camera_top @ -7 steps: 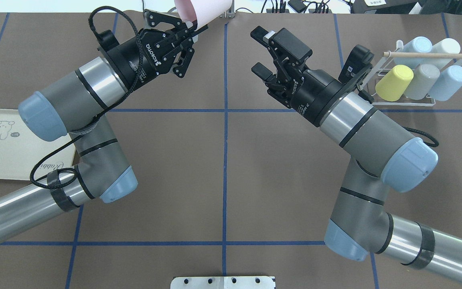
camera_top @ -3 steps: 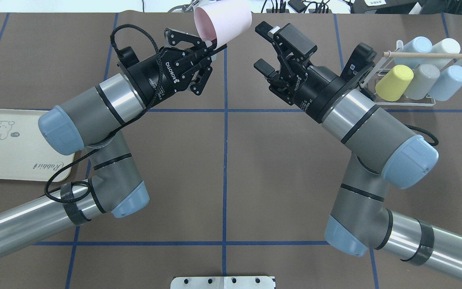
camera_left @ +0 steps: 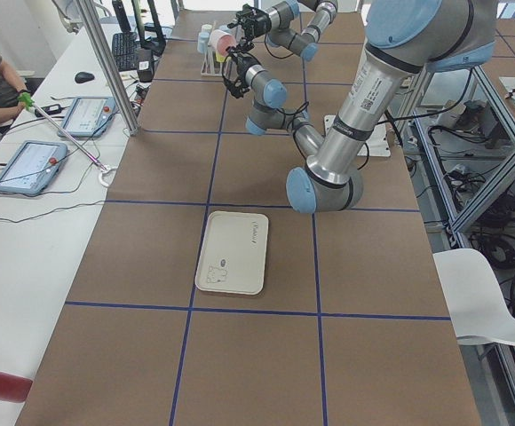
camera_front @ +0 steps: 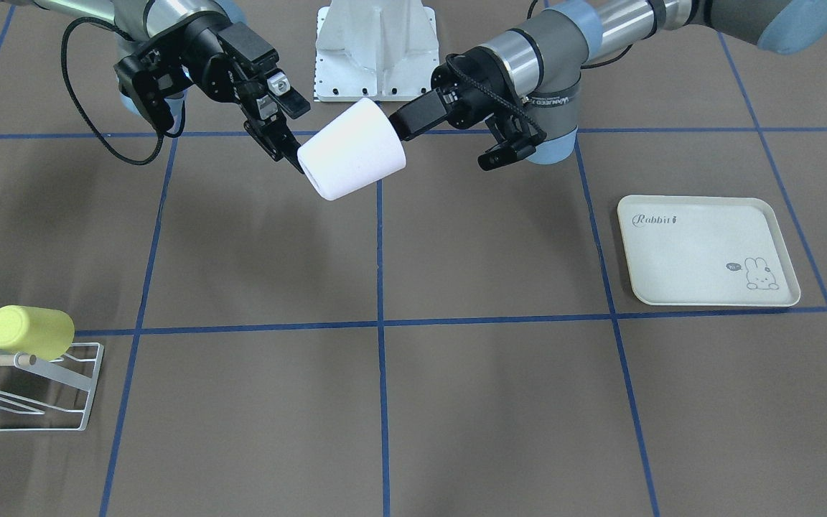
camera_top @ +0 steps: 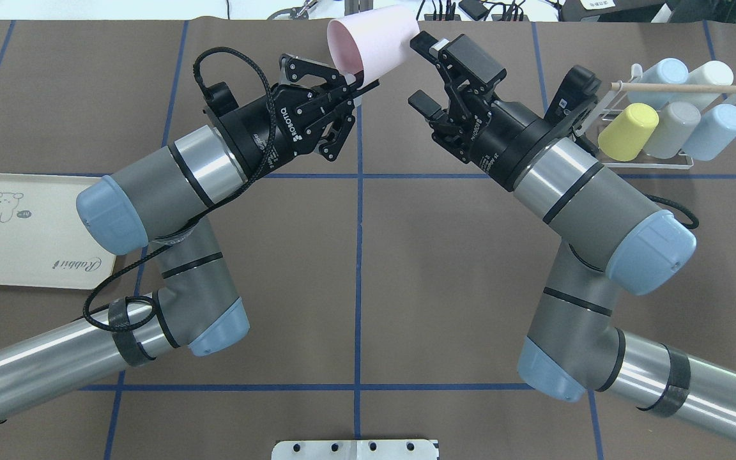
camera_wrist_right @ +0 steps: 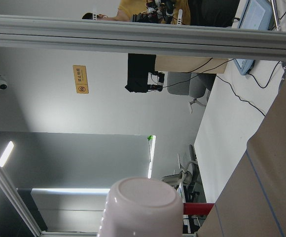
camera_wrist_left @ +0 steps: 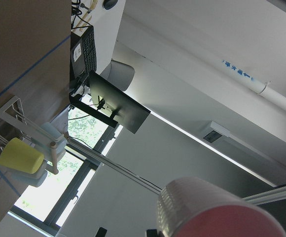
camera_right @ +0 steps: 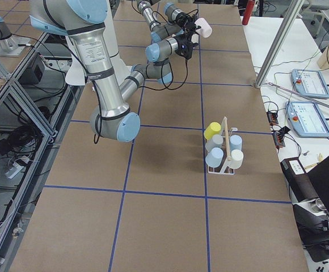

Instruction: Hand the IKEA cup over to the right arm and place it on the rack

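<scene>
One slip would spoil this: my left gripper (camera_top: 354, 78) pinches the cup (camera_top: 374, 43) only by its rim, so a nudge from my right gripper (camera_top: 420, 71), spread wide and empty just beside its base, could knock it loose; it hangs in the air, well apart from the rack (camera_top: 643, 165)

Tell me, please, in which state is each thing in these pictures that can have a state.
Pink cup: in the air, tilted, gripped at its rim, base toward the right gripper.
Left gripper: shut on the pink cup's rim.
Right gripper: open, fingertips at the cup's base, not closed on it.
Rack: standing on the table, loaded.
Yellow cup: hung on the rack, tilted.
Tray: lying flat on the table.
</scene>
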Robot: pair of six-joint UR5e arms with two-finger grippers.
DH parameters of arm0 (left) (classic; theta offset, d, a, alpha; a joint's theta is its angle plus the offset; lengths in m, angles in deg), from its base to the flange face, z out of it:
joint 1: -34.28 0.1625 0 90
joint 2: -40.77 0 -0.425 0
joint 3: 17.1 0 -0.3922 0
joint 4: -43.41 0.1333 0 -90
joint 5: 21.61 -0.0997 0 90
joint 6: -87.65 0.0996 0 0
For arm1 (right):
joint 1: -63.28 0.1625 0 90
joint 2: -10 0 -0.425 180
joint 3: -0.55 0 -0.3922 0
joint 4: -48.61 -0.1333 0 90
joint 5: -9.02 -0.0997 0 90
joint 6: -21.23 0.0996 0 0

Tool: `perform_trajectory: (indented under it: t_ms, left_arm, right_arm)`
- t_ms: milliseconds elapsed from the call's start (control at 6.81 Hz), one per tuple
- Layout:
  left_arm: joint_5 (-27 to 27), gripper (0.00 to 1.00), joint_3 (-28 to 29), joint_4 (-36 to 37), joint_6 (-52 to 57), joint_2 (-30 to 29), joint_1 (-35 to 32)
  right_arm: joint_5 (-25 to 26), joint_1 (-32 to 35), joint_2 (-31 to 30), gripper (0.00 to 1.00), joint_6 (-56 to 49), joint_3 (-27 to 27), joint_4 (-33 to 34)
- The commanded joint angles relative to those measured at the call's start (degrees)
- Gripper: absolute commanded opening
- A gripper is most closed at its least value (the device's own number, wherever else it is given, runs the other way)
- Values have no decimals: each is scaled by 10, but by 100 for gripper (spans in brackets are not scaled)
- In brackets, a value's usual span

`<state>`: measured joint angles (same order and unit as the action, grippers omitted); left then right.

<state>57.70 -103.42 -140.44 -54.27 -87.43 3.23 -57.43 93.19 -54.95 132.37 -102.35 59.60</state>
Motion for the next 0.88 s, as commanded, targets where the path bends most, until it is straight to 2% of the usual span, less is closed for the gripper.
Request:
perform_trajectory:
  t_ms: [0, 734]
  left_arm:
    - [0, 0, 0, 2, 12, -1, 18]
    - [-18, 0, -1, 2, 14, -11, 42]
  right_arm:
    - [0, 1, 0, 100, 0, 1, 0]
    - [0, 1, 1, 100, 1, 1, 0]
